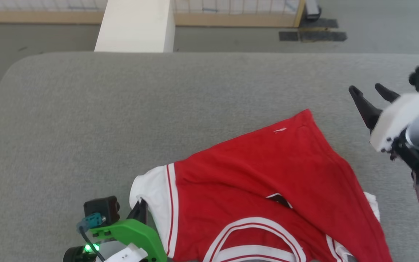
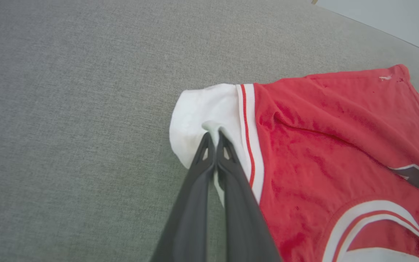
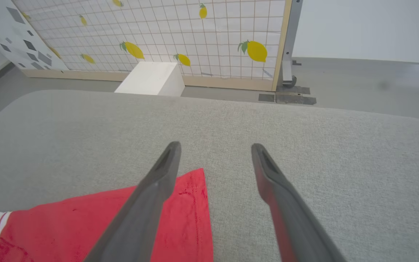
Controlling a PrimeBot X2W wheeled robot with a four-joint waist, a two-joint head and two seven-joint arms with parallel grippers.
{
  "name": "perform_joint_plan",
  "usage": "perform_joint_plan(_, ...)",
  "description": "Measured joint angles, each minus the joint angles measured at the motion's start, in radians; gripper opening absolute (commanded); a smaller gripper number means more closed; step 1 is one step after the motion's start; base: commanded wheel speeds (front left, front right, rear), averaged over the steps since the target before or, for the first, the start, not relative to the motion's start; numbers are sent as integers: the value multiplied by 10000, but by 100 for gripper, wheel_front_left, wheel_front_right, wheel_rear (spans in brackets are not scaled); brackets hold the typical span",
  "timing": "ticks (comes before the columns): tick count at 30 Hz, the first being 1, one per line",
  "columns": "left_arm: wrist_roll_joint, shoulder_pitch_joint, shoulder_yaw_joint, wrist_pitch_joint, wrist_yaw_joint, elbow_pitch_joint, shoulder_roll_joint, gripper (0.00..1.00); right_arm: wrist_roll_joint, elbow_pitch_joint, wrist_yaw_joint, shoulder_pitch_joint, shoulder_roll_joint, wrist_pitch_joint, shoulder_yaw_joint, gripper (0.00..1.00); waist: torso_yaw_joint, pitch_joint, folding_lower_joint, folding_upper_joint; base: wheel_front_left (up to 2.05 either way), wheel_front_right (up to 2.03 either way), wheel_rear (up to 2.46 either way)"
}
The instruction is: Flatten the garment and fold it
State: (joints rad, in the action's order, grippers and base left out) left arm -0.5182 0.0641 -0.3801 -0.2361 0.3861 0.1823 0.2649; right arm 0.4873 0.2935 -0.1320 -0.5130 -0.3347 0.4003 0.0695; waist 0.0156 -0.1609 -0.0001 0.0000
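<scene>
The garment [image 1: 267, 182] is a red jersey with white sleeves and striped trim, lying rumpled on the grey table [image 1: 122, 109] at the near right. Its far corner [image 3: 191, 189] points away from me. My left gripper [image 2: 213, 136] is shut on a pinch of the white sleeve [image 2: 202, 109] at the garment's left edge; in the head view the left gripper [image 1: 142, 207] sits at the bottom left. My right gripper [image 1: 369, 91] hovers above the table past the garment's right side, open with nothing between its fingers [image 3: 158, 182].
A white block [image 1: 136, 25] stands beyond the table's far edge, before a lemon-patterned grid wall [image 3: 158, 32]. Dark floor mats [image 1: 311, 34] lie at the far right. Bare grey table surface stretches left and behind the garment.
</scene>
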Motion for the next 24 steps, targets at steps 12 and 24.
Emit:
perform_joint_plan(12,84,-495,-399,217,27,-67,-451,0,-1342,2163,0,-2347,-755,4029,2341,100,1121,-1311,1,0,0,0,0)
perform_joint_plan(24,84,-687,-510,453,25,-384,-698,0,-1032,2383,0,-2663,-1267,4736,3358,13,1690,-2075,1,0,0,0,0)
